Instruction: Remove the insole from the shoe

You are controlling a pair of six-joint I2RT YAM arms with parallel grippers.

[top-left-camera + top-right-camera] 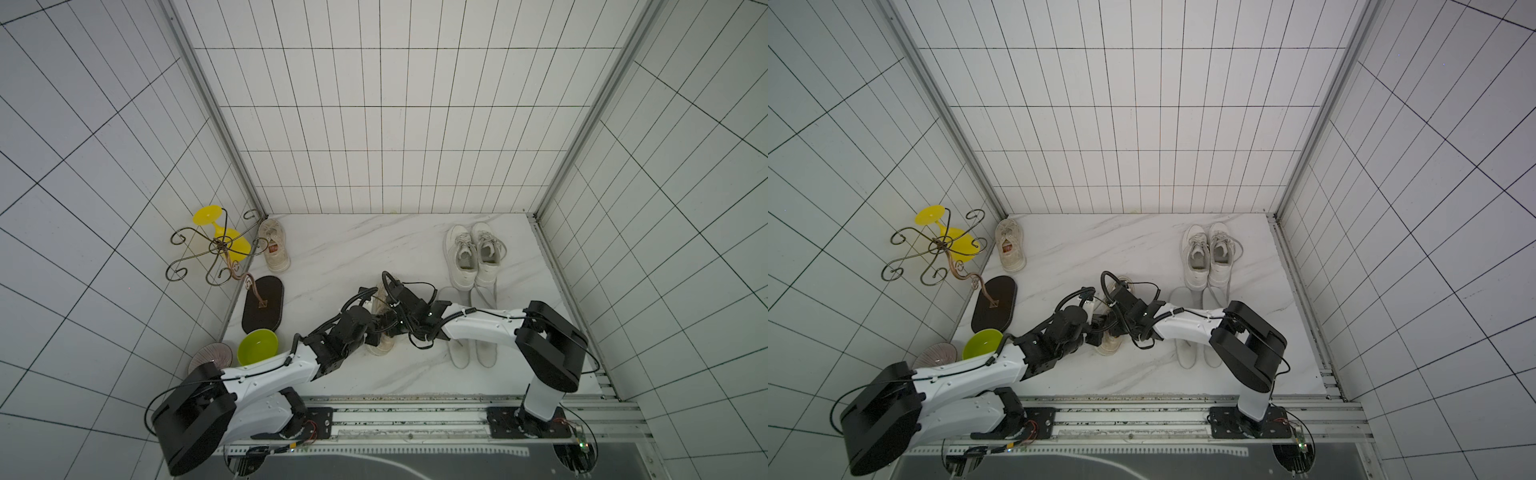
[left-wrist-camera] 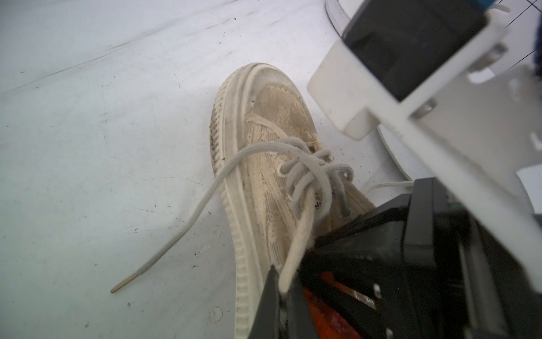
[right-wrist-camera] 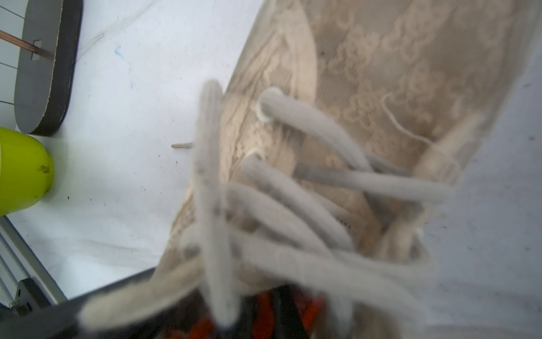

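shoe [image 1: 380, 350] laid toe-away | insole [image 3: 264, 303] seen at heel opening, beneath both | left pincer [image 1: 380, 329], right pincer [image 1: 394, 322]: jaws together; what is gripped cannot be told

Worn beige lace-patterned shoe [image 2: 272, 164], upright on its sole, near the green bowl [image 1: 257, 347].
Ribbed off-white rubber sole, grimy at the toe; grey laces [image 2: 305, 173] loosely threaded, one end trailing on the worktop [image 2: 102, 146] bowl-side; orange-red insole [image 2: 322, 305] glimpsed inside.
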